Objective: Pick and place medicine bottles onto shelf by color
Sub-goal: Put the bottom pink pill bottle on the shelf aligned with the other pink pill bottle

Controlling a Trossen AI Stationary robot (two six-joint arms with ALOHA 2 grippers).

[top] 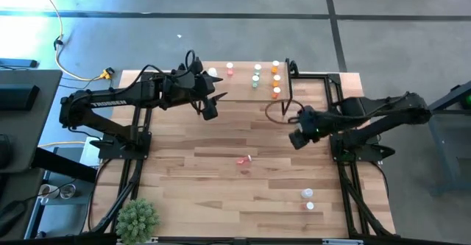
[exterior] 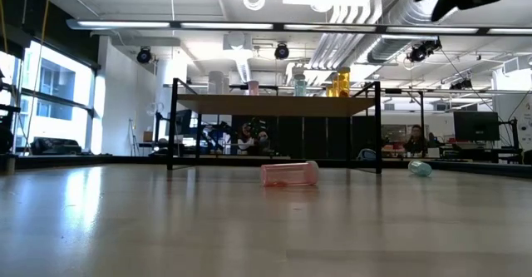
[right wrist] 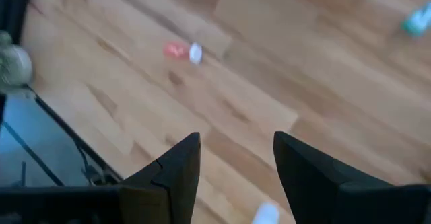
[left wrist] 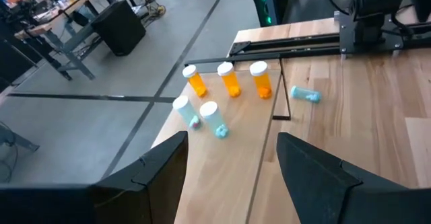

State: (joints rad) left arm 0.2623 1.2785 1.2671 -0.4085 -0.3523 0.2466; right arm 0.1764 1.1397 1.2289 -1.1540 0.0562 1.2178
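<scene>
Translucent pink cylindrical bottle (exterior: 289, 174) lies sideways on smooth wood-plank table (exterior: 249, 227).

You are looking at a robotics lab set inside an open-plan industrial office. The pale wood-plank tabletop (top: 221, 171) carries a black metal frame (top: 346, 179) that mounts both dark arms, and it stands on a grey concrete floor (top: 221, 32) marked with dark lines. In the low view, exposed silver ventilation ducts (exterior: 366, 15) and long strip lights (exterior: 125, 25) run across the white ceiling. Behind the table, seated people (exterior: 414, 140) work at desks with dark monitors (exterior: 475, 126). A yellow power cable (top: 81, 74) trails across the floor beside the table.
</scene>
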